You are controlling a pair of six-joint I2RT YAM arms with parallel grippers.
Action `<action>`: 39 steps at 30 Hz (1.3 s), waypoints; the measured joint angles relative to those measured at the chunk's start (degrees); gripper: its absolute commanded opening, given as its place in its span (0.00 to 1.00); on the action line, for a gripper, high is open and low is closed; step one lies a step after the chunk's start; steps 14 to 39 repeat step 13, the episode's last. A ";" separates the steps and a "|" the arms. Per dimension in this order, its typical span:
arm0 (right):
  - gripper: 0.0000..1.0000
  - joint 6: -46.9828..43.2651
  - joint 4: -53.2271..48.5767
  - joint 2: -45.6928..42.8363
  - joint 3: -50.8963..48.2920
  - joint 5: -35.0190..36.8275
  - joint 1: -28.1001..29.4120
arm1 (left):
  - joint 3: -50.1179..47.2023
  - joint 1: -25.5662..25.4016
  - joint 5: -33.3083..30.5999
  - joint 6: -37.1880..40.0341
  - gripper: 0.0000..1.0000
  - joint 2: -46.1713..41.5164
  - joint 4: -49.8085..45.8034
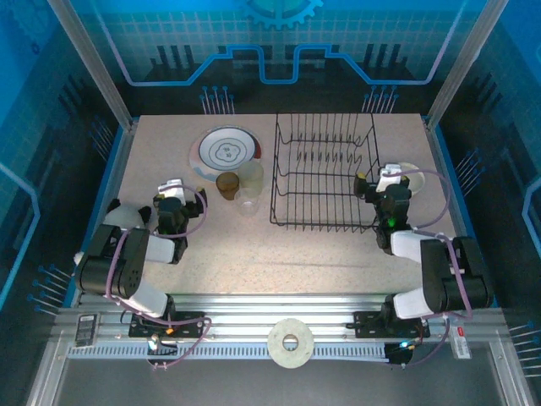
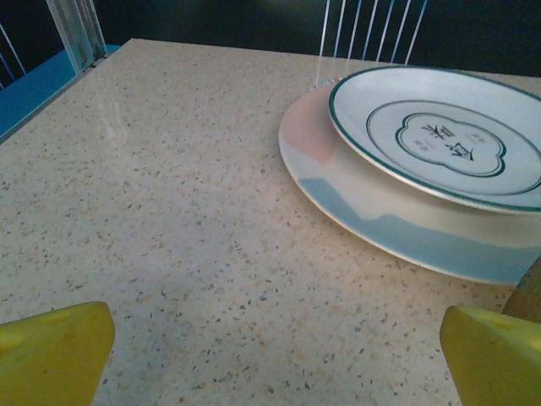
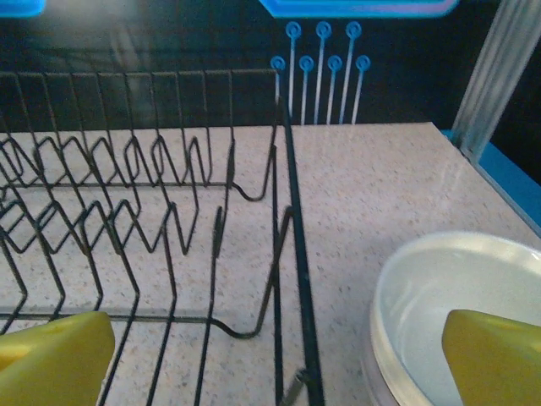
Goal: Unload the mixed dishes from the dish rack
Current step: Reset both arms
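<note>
The black wire dish rack [image 1: 325, 173] stands right of the table's middle with nothing in it. The mixed dishes sit on the table. A green-striped plate [image 2: 439, 139] lies on a larger plate [image 2: 380, 224] at the back left. A brown cup [image 1: 227, 185], a pale bowl [image 1: 252, 175] and a clear glass [image 1: 248, 201] stand just in front of them. Another pale bowl [image 3: 448, 296] rests right of the rack. My left gripper [image 2: 275, 355] is open over bare table, short of the plates. My right gripper [image 3: 275, 355] is open, straddling the rack's right wall [image 3: 296, 254], one finger above the bowl.
Metal frame posts [image 1: 93, 68] and blue side walls [image 1: 110, 182] border the table. A white ring [image 1: 290, 342] lies on the rail between the arm bases. Bare tabletop [image 1: 279, 258] stretches between the rack and the arms.
</note>
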 measured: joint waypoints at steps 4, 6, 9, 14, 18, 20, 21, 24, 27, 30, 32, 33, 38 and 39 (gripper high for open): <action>1.00 -0.96 3.23 0.94 -0.70 -0.13 0.57 | 1.40 0.00 1.42 0.26 0.99 0.00 -2.19; 1.00 -1.16 3.54 1.05 -0.79 -0.07 0.66 | 1.86 0.00 2.93 1.11 0.99 0.00 -2.25; 1.00 -1.18 3.72 1.09 -0.79 0.02 0.70 | 2.16 0.00 5.60 1.84 0.99 0.00 -3.21; 1.00 -1.46 3.96 1.20 -0.87 0.15 0.81 | 2.73 0.00 7.58 2.69 0.99 0.00 -4.17; 1.00 -1.46 3.96 1.20 -0.87 0.15 0.81 | 2.73 0.00 7.58 2.69 0.99 0.00 -4.17; 1.00 -1.46 3.96 1.20 -0.87 0.15 0.81 | 2.73 0.00 7.58 2.69 0.99 0.00 -4.17; 1.00 -1.46 3.96 1.20 -0.87 0.15 0.81 | 2.73 0.00 7.58 2.69 0.99 0.00 -4.17; 1.00 -1.46 3.96 1.20 -0.87 0.15 0.81 | 2.73 0.00 7.58 2.69 0.99 0.00 -4.17; 1.00 -1.46 3.96 1.20 -0.87 0.15 0.81 | 2.73 0.00 7.58 2.69 0.99 0.00 -4.17; 1.00 -1.46 3.96 1.20 -0.87 0.15 0.81 | 2.73 0.00 7.58 2.69 0.99 0.00 -4.17; 1.00 -1.46 3.96 1.20 -0.87 0.15 0.81 | 2.73 0.00 7.58 2.69 0.99 0.00 -4.17; 1.00 -1.46 3.96 1.20 -0.87 0.15 0.81 | 2.73 0.00 7.58 2.69 0.99 0.00 -4.17; 1.00 -1.46 3.96 1.20 -0.87 0.15 0.81 | 2.73 0.00 7.58 2.69 0.99 0.00 -4.17; 1.00 -1.46 3.96 1.20 -0.87 0.15 0.81 | 2.73 0.00 7.58 2.69 0.99 0.00 -4.17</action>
